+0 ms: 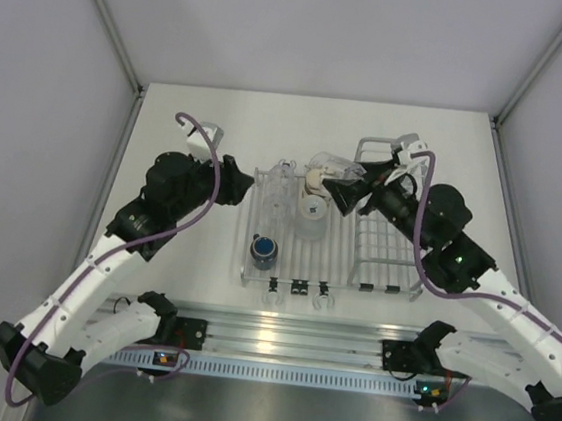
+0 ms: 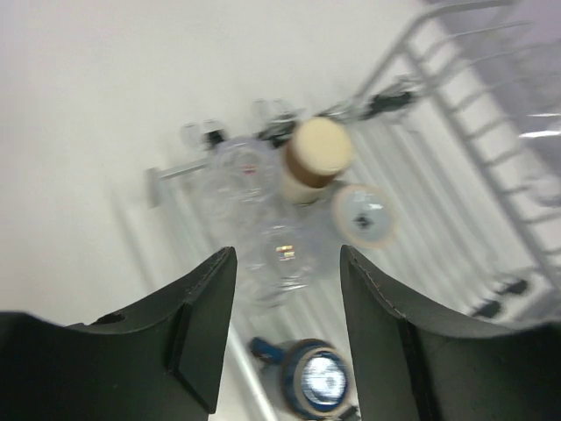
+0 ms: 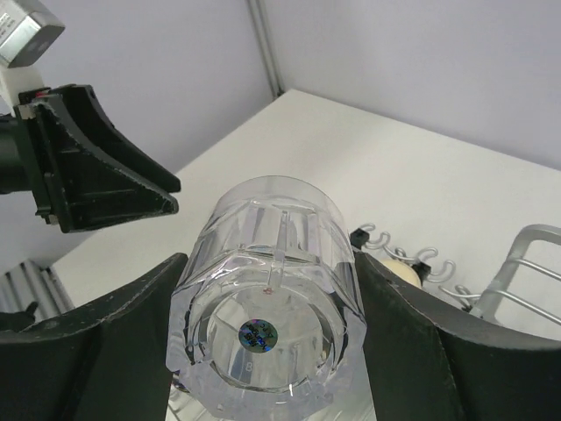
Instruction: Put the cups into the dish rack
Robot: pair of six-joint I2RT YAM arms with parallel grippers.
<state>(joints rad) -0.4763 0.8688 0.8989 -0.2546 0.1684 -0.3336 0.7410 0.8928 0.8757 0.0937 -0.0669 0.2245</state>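
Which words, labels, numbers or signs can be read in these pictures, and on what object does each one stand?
No text can be read in any view.
Small round sticker on the base of the clear cup: a coloured printed pattern, too small to read.

Bright, even light is cast from overhead. Beyond the left gripper (image 2: 285, 324) the dish rack (image 2: 491, 114) is blurred. Between the right gripper (image 3: 272, 338) fingers, the clear cup (image 3: 272, 263) is rendered sharp, with small glints.
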